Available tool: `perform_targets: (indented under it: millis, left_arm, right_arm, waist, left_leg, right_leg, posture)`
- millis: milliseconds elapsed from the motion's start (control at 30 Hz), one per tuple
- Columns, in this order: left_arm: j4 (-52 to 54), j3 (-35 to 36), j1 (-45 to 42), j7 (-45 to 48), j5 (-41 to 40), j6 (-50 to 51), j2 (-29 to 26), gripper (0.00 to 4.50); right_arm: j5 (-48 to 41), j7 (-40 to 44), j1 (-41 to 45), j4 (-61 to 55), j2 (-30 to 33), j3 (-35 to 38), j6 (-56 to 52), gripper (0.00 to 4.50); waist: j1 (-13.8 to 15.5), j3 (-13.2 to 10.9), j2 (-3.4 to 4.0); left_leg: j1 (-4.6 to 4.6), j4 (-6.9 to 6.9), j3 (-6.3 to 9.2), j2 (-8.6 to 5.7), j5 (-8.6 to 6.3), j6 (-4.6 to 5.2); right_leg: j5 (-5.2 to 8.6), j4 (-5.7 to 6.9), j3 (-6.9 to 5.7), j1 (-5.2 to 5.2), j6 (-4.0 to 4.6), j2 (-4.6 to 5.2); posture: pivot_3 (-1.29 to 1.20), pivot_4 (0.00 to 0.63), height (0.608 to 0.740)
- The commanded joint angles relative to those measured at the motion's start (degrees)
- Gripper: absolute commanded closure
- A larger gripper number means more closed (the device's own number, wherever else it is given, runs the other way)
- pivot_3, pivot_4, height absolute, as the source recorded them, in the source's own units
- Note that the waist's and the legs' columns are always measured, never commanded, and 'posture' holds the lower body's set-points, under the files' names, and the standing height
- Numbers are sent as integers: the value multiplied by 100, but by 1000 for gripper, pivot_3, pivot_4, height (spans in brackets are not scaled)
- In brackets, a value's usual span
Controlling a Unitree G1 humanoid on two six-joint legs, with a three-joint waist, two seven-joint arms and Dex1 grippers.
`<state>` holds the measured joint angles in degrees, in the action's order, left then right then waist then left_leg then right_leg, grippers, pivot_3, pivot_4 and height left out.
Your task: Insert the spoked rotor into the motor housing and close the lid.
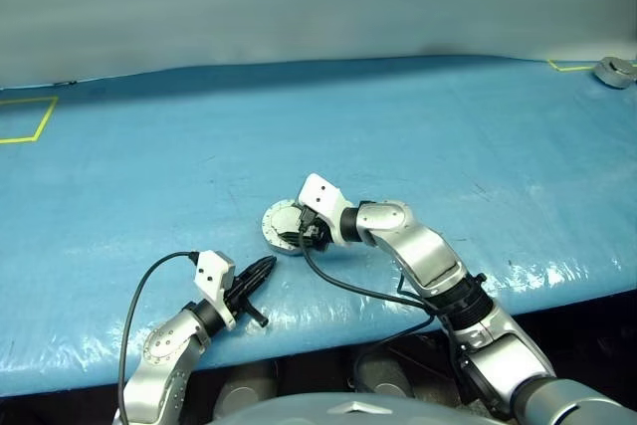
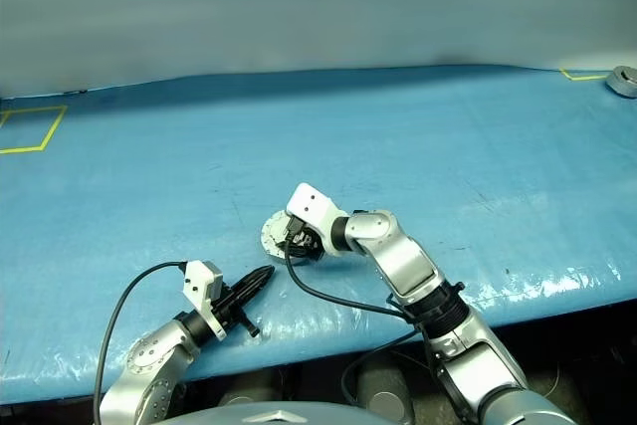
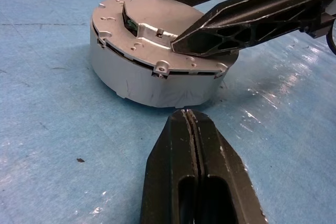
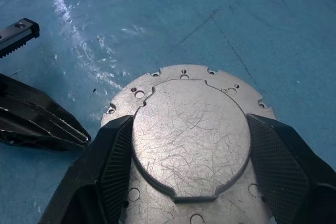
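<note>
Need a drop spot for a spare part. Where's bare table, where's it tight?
Free: the blue table between the yellow tape corner and the motor housing, and the stretch from the housing toward the small grey part at the far right corner. Crowded: the near-edge middle, where the right claw straddles the closed lid and the shut left claw sits beside it.

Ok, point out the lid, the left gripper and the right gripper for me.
lid [image 4: 189,135]: right wrist view, on its raised scratched centre.
left gripper [image 3: 192,121]: left wrist view, at the tips of its shut jaws.
right gripper [image 4: 189,129]: right wrist view, midway between the jaws straddling the lid.
</note>
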<state>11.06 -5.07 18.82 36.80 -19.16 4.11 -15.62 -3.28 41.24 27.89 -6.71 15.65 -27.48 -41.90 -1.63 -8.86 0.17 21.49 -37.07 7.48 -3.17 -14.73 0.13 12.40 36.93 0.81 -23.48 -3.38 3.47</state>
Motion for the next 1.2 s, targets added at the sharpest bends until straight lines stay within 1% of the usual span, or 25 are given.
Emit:
perform_targets:
  millis: [33,367,467,533,633,700,833,1067,1200]
  left_arm:
    - [7,-8,-3,20,-33,-75,36,4500]
    - [-4,-9,10,25,-29,-72,41,4500]
    - [-11,-12,4,24,-22,-71,41,4500]
    - [-18,-14,0,25,-19,-72,42,4500]
    - [-27,-17,-10,34,-19,-72,40,4500]
    - [-36,-22,-16,44,-16,-75,36,4500]
    - [-50,-24,-34,64,-18,-82,28,4500]
    - [-87,-13,-65,99,-20,-104,22,4500]
    - [-106,20,-78,82,5,-218,60,4500]
  right_arm:
    - [146,-171,-62,122,-39,-212,-396,1473]
    - [203,-567,-98,-27,-163,-277,-827,1473]
    - [265,-625,-105,-86,-136,-351,-671,1473]
    - [396,-583,-114,-126,-12,-525,-309,1473]
    - [407,-569,-134,-141,33,-572,-228,1473]
    - [428,-541,-101,-134,59,-614,-298,1473]
    - [281,-595,27,-62,-94,-477,-1014,1473]
    - [269,-781,92,-13,-238,-370,-1515,1473]
    - [322,-966,45,119,-325,-275,-1120,1473]
  waist:
    - [-6,0,0]
    - [-17,13,15]
    - [-34,13,15]
    - [-42,13,15]
    - [-46,13,15]
    - [-46,13,15]
    - [-45,14,16]
    - [-43,18,20]
    - [-45,19,19]
  left_leg:
    - [0,0,0,0,0,0]
    - [-3,-1,0,1,0,0]
    - [-3,-1,0,2,1,-1]
    - [-4,-1,0,2,2,-2]
    - [-4,-1,0,1,2,-1]
    - [-3,0,0,1,2,-1]
    - [-4,0,1,1,2,-1]
    - [-16,0,4,0,2,-1]
    - [-25,0,3,1,2,-1]
  right_leg:
    - [0,0,0,0,0,0]
    - [1,0,0,0,1,0]
    - [1,2,-1,0,1,-1]
    - [2,1,-1,-1,2,-1]
    - [1,1,-1,0,0,-1]
    - [0,1,-1,0,-2,-1]
    - [1,1,-1,-1,-1,0]
    - [4,0,-4,-5,4,1]
    - [6,0,-2,-1,7,2]
  posture:
    - [0,150,740]
    - [0,150,740]
    - [0,150,740]
    - [0,150,740]
    - [0,150,740]
    - [0,150,740]
    - [0,150,740]
    - [0,150,740]
    - [0,150,740]
